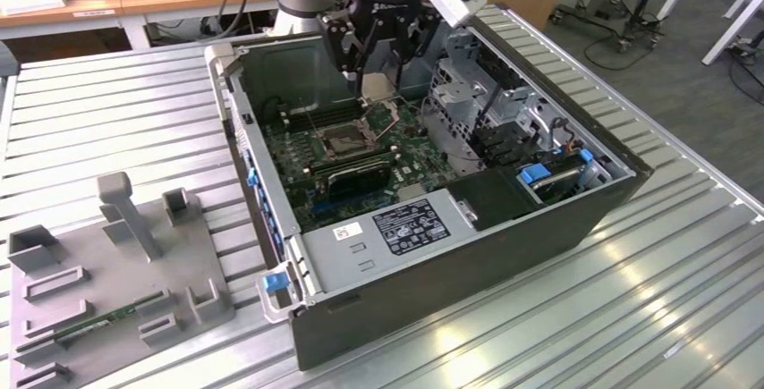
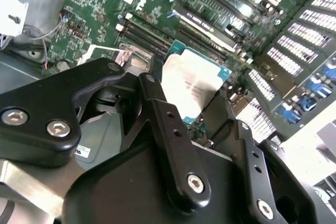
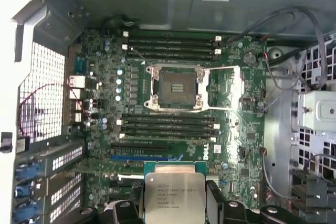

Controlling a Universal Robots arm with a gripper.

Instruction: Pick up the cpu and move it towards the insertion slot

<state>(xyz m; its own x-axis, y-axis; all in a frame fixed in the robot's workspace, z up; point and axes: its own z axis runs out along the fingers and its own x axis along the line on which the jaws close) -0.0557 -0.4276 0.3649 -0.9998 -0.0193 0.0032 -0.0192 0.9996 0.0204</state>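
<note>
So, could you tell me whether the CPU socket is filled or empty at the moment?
Empty. The insertion slot shows its bare dark centre, while the cpu is apart from it, held in the pincer.

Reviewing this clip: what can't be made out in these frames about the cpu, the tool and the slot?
- cpu: lower edge cut off in the first wrist view; in the second wrist view the tool covers its near edge.
- cpu underside: faces away in both wrist views.
- slot: contacts too small to tell; in the exterior view just a dark square.
</note>
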